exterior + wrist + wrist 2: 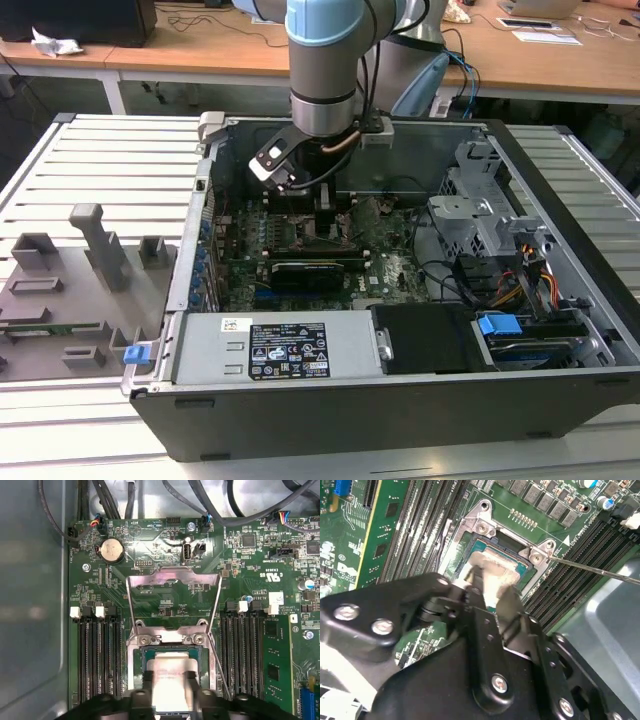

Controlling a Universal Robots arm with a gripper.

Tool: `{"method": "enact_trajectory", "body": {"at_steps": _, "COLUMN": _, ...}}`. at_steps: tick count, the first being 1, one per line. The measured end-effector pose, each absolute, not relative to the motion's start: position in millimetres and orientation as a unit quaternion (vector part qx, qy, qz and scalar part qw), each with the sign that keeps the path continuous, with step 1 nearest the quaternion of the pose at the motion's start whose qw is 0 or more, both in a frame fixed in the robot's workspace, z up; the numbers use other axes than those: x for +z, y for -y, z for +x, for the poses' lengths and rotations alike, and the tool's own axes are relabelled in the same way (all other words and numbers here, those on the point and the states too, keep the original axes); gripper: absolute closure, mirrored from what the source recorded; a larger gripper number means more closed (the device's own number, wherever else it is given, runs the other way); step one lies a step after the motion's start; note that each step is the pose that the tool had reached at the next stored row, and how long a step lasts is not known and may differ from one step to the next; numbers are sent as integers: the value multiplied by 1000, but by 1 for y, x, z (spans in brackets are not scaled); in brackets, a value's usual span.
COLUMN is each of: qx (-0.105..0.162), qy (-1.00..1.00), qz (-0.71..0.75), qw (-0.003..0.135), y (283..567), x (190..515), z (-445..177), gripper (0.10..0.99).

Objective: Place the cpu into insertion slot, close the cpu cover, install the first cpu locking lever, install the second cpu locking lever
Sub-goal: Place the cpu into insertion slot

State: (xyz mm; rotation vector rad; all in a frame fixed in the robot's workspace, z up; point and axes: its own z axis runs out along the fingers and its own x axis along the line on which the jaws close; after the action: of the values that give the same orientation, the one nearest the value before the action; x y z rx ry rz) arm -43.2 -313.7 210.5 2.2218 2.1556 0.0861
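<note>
Matte black gripper [170, 682], fingers closing on the flat square silvery-beige metal cpu [170, 666], down in the dark metal-rimmed square insertion slot [170, 649] on the green motherboard [260, 570]. Thin shiny silver-grey cpu cover frame [172, 575] stands hinged open.

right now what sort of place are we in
Probably a robotics lab workbench: an open black desktop computer case on a slatted white metal table, with wooden office desks behind.
</note>
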Motion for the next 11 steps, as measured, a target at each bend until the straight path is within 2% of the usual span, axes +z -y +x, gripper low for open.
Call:
{"method": "enact_trajectory", "body": {"at_steps": 5, "qx": 26, "qy": -696, "qz": 717, "qw": 22, "y": 314, "x": 214, "z": -43, "gripper": 980}}
{"method": "enact_trajectory", "body": {"at_steps": 11, "qx": 26, "qy": -696, "qz": 717, "qw": 22, "y": 314, "x": 216, "z": -43, "gripper": 980}}
